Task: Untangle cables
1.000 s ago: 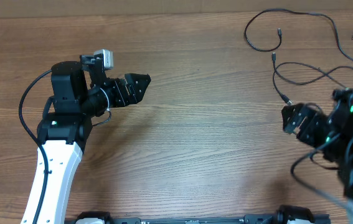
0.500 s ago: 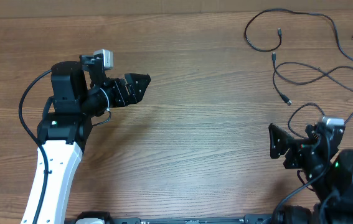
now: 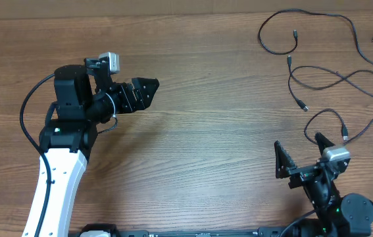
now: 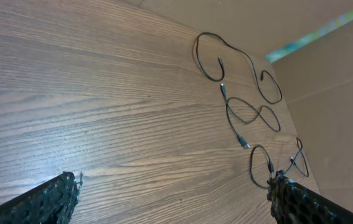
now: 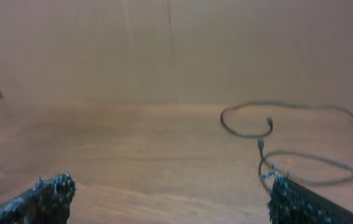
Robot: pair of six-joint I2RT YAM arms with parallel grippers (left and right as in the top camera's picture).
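Note:
Three thin black cables lie loose and apart on the wooden table at the far right. One is a long strand with a loop (image 3: 275,29), one a figure-eight (image 3: 334,79), and one a small loop (image 3: 324,117) running off the right edge. They also show in the left wrist view (image 4: 251,112) and two of them in the right wrist view (image 5: 244,124). My left gripper (image 3: 148,89) (image 4: 173,199) is open and empty at mid-left, far from the cables. My right gripper (image 3: 300,153) (image 5: 170,199) is open and empty near the front edge, just in front of the small loop.
A brown cardboard wall (image 5: 176,50) stands behind the table's far edge and along the right side (image 4: 338,68). Bare wooden tabletop (image 3: 212,131) lies between the two arms. The thick black wire of the left arm (image 3: 28,99) curves at the far left.
My right arm has drawn back from the right side toward the table's front edge, uncovering the small cable loop. Its gripper holds nothing. The left arm has not moved.

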